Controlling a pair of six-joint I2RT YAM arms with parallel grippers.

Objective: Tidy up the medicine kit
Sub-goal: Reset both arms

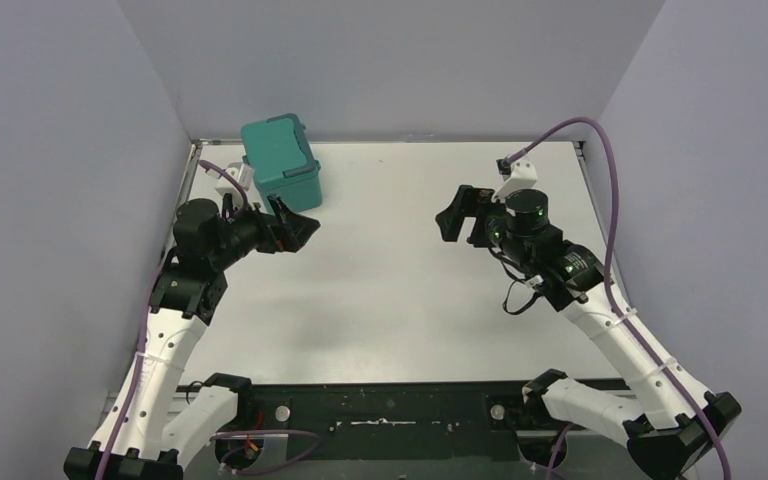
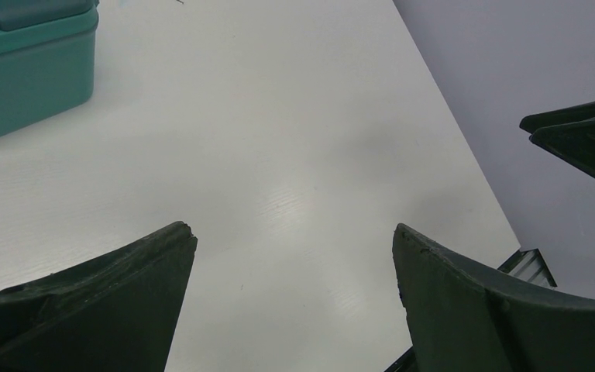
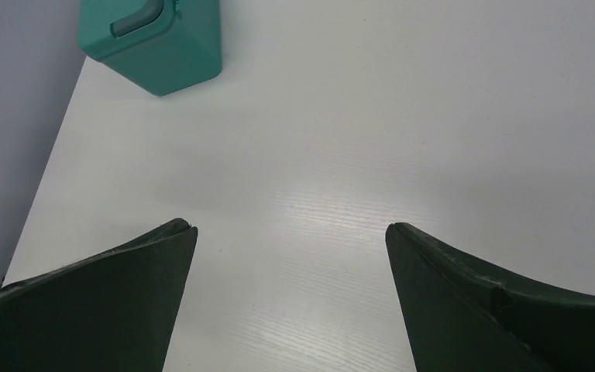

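Note:
The medicine kit, a teal-green box with its lid down, stands at the table's far left corner. It also shows as a teal corner at the top left of the left wrist view and of the right wrist view. My left gripper hovers just in front of the box, open, with only bare table between its fingers. My right gripper hangs over the right half of the table, facing left, open and holding nothing.
Grey walls close in the white table on the left, back and right. The other arm's dark fingers show at the right edge of the left wrist view. A purple cable arcs over the right arm.

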